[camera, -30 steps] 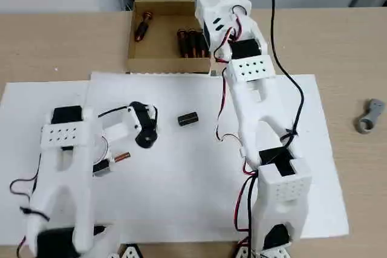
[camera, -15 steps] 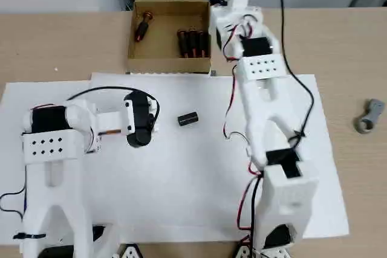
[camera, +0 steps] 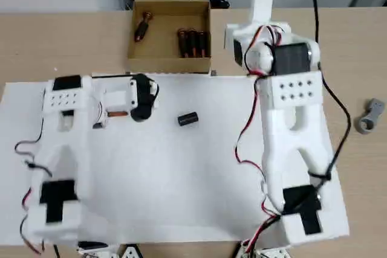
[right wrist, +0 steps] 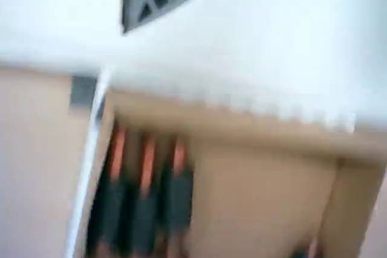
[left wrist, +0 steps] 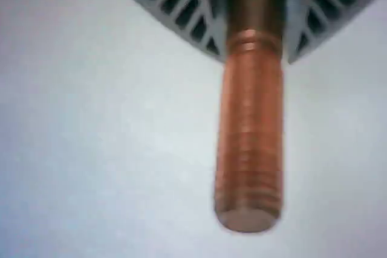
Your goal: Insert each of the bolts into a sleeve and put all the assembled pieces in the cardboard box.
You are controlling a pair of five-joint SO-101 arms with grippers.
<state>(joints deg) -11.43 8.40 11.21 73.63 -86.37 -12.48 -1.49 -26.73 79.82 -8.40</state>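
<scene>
Now we see the left gripper clamped on a copper bolt. Its jaws hold the smooth upper shank and the threaded end sticks out free over the white paper. From the high view, this arm holds the bolt above the far-left part of the paper, near its edge and level with the sheet. A second ago the same bolt was nearer the arm's base, so the arm has carried it away from itself toward the far edge of the paper, and the grip has not changed.

The black sleeve lies on its side on the paper, to the right of the bolt and apart from it. It lies where it lay a second ago.

The right gripper is just beside the right wall of the cardboard box, over bare table. It grips nothing. One second ago that arm reached over the box's right side and covered part of it. It has since swung off to the right, and the whole box is uncovered.

Inside the box three assembled pieces lie side by side against the right half, and a fourth piece lies alone in the far-left corner. None of them has moved.

Well off to the right, a small grey part rests on the table as before.
</scene>
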